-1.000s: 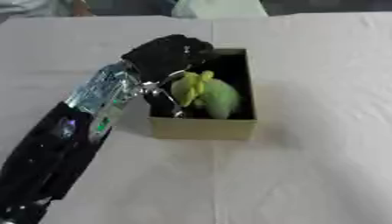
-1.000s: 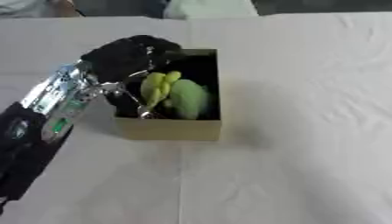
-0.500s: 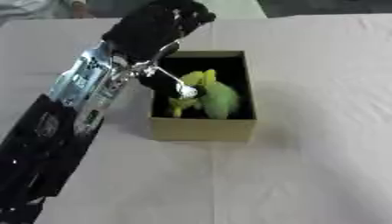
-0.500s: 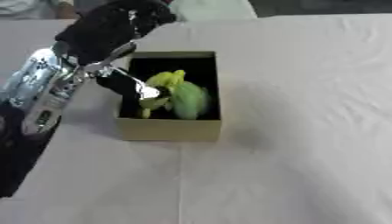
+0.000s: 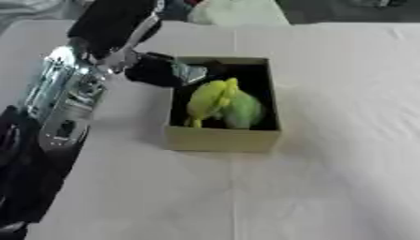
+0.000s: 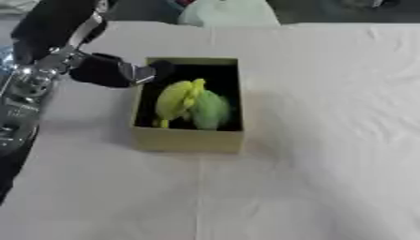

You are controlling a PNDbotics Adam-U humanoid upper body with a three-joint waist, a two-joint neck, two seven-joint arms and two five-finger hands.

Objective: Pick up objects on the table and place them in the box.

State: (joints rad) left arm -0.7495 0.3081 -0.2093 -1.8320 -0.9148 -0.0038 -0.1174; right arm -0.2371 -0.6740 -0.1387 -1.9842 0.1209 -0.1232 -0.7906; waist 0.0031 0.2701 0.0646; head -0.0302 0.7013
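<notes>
At centre frame the box (image 5: 221, 139) sits on the white table (image 5: 344, 140), and inside it lie the yellow-green objects (image 5: 220, 101), one yellower, one greener, pressed together. They look soft and light, likely plush or foam; taking one around its rounded middle would suit. The left hand (image 5: 156, 70) hangs at upper left beside the box's rim, holding nothing; whether its fingers are curled I cannot tell.
</notes>
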